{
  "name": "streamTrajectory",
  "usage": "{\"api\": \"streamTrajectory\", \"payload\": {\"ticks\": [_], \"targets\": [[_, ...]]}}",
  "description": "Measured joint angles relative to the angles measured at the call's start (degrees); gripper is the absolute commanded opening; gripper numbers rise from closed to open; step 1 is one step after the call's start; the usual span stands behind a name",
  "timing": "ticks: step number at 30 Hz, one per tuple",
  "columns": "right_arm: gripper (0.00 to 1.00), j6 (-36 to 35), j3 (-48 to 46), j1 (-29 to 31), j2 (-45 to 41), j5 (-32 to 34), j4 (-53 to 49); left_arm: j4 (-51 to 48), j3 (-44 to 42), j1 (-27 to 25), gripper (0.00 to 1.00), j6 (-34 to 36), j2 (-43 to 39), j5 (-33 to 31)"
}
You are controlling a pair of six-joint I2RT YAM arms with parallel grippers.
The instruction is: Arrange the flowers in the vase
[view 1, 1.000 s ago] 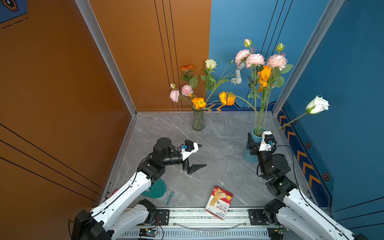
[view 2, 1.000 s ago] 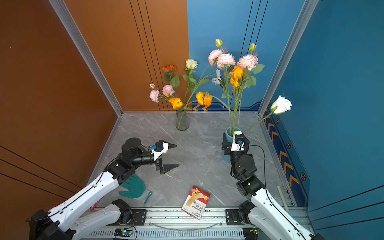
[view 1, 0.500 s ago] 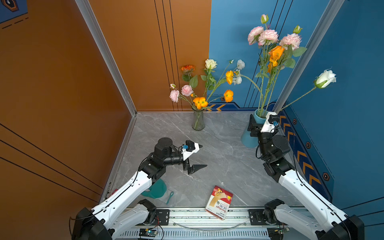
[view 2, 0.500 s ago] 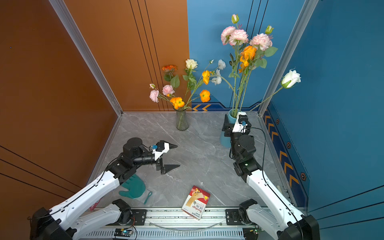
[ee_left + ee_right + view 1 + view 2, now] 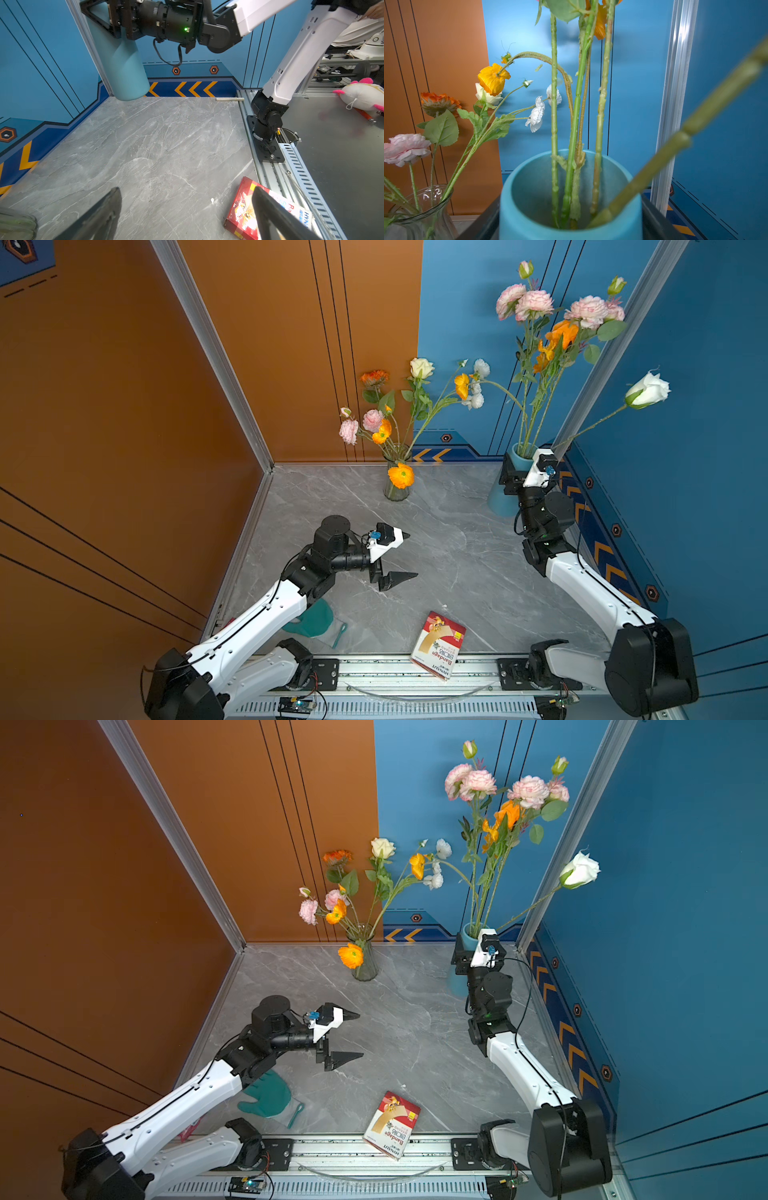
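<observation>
My right gripper (image 5: 524, 472) (image 5: 473, 952) (image 5: 571, 224) is shut on the upper part of a blue vase (image 5: 500, 499) (image 5: 124, 68) (image 5: 529, 226), one dark finger on each side. The vase leans near the back right corner. Several flowers stand in it: pink blooms (image 5: 534, 302), orange ones (image 5: 561, 333) and a white rose (image 5: 648, 390) on a slanting stem (image 5: 675, 149). A glass vase (image 5: 397, 489) (image 5: 419, 207) at the back wall holds more flowers (image 5: 374, 420). My left gripper (image 5: 411, 554) (image 5: 360, 1034) (image 5: 186, 193) hangs open and empty over mid-floor.
A red bandage box (image 5: 438, 645) (image 5: 241, 212) lies at the front edge, partly on the metal rail (image 5: 374, 672). A green glove (image 5: 309, 620) lies under my left arm. Orange and blue walls close the left, back and right sides.
My right arm has carried the blue vase and its flowers up and back toward the right corner. An orange bloom now hangs low in front of the glass vase. The left arm has stayed still.
</observation>
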Motion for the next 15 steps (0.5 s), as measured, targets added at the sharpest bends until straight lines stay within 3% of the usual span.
{"api": "streamTrajectory", "payload": {"ticks": [7,15], "targets": [[0.40,1.4,1.6,-5.0,18.3,-4.9,12.7,0.8,0.8,-11.1,0.98,-0.1,3.3,-11.6],[0.39,3.3,8.1,-6.3,32.3,-8.4,15.5,1.8,0.8,-13.2,0.98,-1.7,4.2,-19.4]]}}
